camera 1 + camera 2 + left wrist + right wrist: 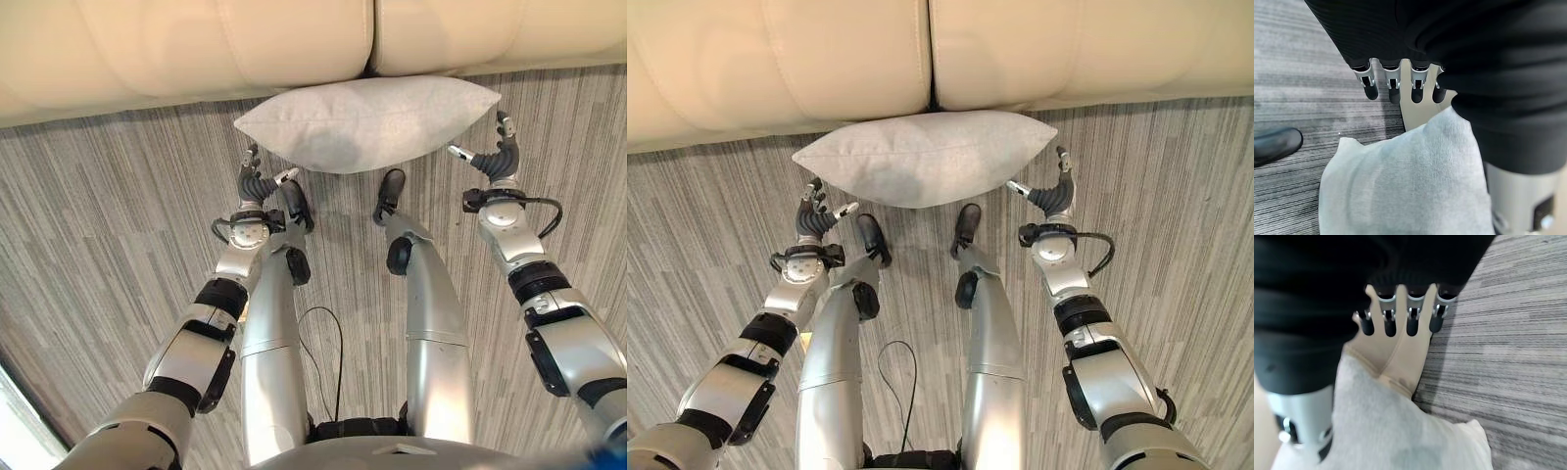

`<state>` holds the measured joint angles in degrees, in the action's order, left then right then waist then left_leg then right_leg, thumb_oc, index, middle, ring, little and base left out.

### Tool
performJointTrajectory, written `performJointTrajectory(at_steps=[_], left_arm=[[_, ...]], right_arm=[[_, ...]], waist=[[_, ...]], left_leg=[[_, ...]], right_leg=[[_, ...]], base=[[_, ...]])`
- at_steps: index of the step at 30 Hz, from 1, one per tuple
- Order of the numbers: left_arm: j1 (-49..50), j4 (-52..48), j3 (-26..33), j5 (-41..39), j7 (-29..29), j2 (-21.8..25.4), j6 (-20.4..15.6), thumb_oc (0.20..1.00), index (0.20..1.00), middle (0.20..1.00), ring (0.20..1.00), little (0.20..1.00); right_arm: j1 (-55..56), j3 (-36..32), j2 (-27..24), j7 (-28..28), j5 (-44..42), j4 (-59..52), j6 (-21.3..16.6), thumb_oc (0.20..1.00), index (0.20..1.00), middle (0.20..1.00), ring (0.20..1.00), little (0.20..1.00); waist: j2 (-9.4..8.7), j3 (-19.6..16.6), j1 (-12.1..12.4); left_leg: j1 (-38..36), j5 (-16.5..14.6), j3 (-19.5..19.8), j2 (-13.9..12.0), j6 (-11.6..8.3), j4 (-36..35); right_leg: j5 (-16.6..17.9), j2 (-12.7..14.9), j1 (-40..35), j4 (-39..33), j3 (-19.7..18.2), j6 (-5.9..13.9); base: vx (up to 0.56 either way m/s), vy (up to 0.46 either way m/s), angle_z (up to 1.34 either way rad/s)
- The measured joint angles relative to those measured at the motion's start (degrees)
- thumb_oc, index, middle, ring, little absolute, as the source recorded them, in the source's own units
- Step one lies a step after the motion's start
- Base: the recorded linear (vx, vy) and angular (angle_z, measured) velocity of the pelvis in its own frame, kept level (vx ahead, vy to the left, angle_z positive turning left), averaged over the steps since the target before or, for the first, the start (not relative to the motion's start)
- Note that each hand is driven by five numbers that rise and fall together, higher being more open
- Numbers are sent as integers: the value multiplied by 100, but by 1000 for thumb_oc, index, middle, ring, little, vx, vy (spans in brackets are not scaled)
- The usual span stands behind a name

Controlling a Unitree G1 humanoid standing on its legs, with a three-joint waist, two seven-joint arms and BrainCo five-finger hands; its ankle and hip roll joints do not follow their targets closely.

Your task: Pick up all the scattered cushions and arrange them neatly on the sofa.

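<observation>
Currently the grey cushion (pixel 367 122) lies on the striped floor (pixel 118 215) against the base of the cream sofa (pixel 196 49), with the left hand (pixel 257 181) beside its left corner and the right hand (pixel 500 152) beside its right corner, both with fingers extended and gripping nothing. If only the soft corners are pinched, the cushion is likely to sag or slip out during the lift, and it could catch on the sofa's front edge. No brand, label or writing can be read on any item.
</observation>
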<state>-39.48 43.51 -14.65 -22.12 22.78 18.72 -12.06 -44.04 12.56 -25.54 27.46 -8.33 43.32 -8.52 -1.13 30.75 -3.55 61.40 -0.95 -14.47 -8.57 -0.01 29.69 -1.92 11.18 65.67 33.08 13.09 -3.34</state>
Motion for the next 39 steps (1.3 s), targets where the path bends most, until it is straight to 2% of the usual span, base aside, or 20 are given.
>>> performJointTrajectory(at_steps=[5,9,16,22,26,27,28,36,39], left_arm=[[-507,-140,-116,-104,149,82,-12,1000,1000,1000,1000,1000],[-555,-141,-166,-101,252,108,2,1000,1000,1000,1000,1000],[-1112,-175,-361,-88,396,237,42,1000,1000,1000,1000,1000],[-1414,-299,-546,-90,509,349,58,1000,1000,1000,1000,1000],[-1684,-300,-604,-108,513,422,64,1000,1000,1000,1000,1000],[-1772,-300,-617,-123,514,431,65,1000,1000,1000,1000,1000],[-1819,-300,-617,-190,518,433,65,200,200,200,200,200],[-1808,-648,-538,-439,871,417,67,200,200,200,200,200],[-1511,-684,-492,-602,869,324,81,200,200,200,200,200]], right_arm=[[-208,101,-79,33,-89,-139,-72,1000,1000,1000,1000,1000],[-303,125,-69,48,-160,-140,-83,1000,1000,1000,1000,1000],[-733,176,-113,50,-160,-293,-180,1000,1000,1000,1000,1000],[-1328,741,-478,-60,-153,-373,-148,1000,1000,1000,1000,1000],[-1677,1055,-475,-132,-156,-352,-57,1000,1000,1000,1000,1000],[-1712,1049,-469,-131,-158,-352,-57,498,498,498,498,498],[-1713,1052,-447,-131,-159,-352,-57,200,200,200,200,200],[-1817,1034,-219,-86,-172,-366,-48,200,200,200,200,200],[-1515,1024,-175,-124,-165,-435,15,200,200,200,200,200]], waist=[[5,-6,3],[6,-7,-29],[5,-35,-51],[6,-44,-30],[8,-50,-26],[8,-50,-14],[9,-50,-11],[11,-51,9],[25,-62,25]], left_leg=[[654,-20,-54,6,20,144],[724,-21,-52,21,21,148],[1256,-43,-57,54,53,300],[1487,-104,-47,44,119,494],[1574,-99,-36,42,116,547],[1592,-91,-40,42,104,549],[1594,-82,-39,43,92,548],[1514,21,-34,34,90,513],[946,192,-53,75,72,83]], right_leg=[[-19,15,727,188,-122,6],[-29,34,804,189,-128,16],[-41,81,1388,367,-204,32],[-42,88,1616,510,-274,44],[-29,93,1690,542,-273,42],[-23,94,1712,545,-278,38],[-22,94,1715,546,-279,37],[33,88,1652,559,-275,-7],[148,53,1101,205,-216,6]], base=[[-6,-22,-1],[7,-9,0],[14,-33,0],[12,-30,-1],[0,0,0],[0,0,0],[0,0,0],[0,0,0],[-11,-11,0]])
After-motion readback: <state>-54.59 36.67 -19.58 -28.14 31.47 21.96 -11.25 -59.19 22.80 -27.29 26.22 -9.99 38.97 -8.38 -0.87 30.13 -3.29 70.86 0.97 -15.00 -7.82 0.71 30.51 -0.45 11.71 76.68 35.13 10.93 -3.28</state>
